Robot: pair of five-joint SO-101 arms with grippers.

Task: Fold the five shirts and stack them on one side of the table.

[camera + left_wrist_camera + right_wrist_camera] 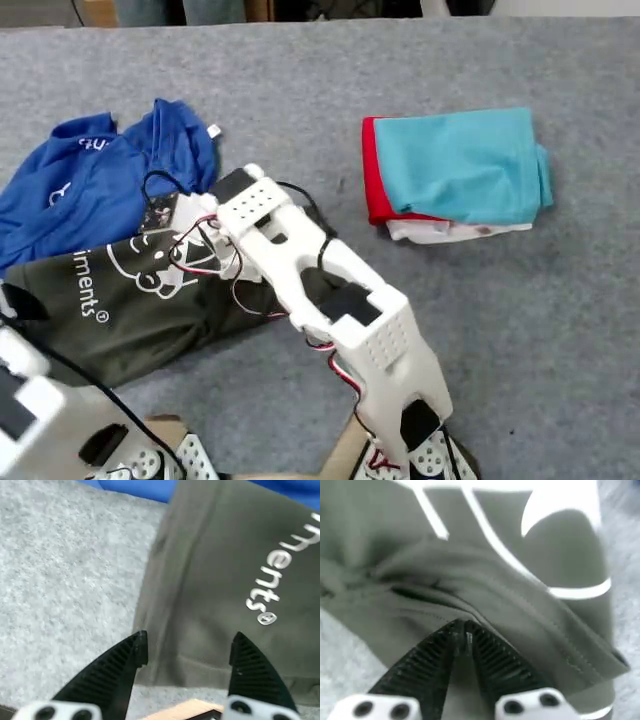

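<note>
The right gripper (pixel 462 630), in its own wrist view, has its ribbed fingers pressed together on a raised fold of the olive shirt (pixel 485 570), close to the white print. The cloth bunches into soft ridges around the pinch, so it looks thin and limp. It will probably sag and drag rather than hold any shape.

In the left wrist view the left gripper (pixel 190 645) is spread wide and holds nothing. It hangs just above the olive shirt's hem, where the cloth ends on the grey tabletop (pixel 60 580) close to the near edge. That hem is doubled and stitched, so I judge it the firmer place to take hold, with less chance of slipping than a single layer.

In the high view the olive shirt (pixel 130 300) lies rumpled toward the near left corner of the tabletop. The blue shirt (pixel 90 180) is crumpled just beyond it along the left edge, touching it. The stack (pixel 455 165) of folded shirts, teal over red over white, sits well apart toward the far right. Each shirt is light, so two matched holds on an edge should keep it flat.
</note>
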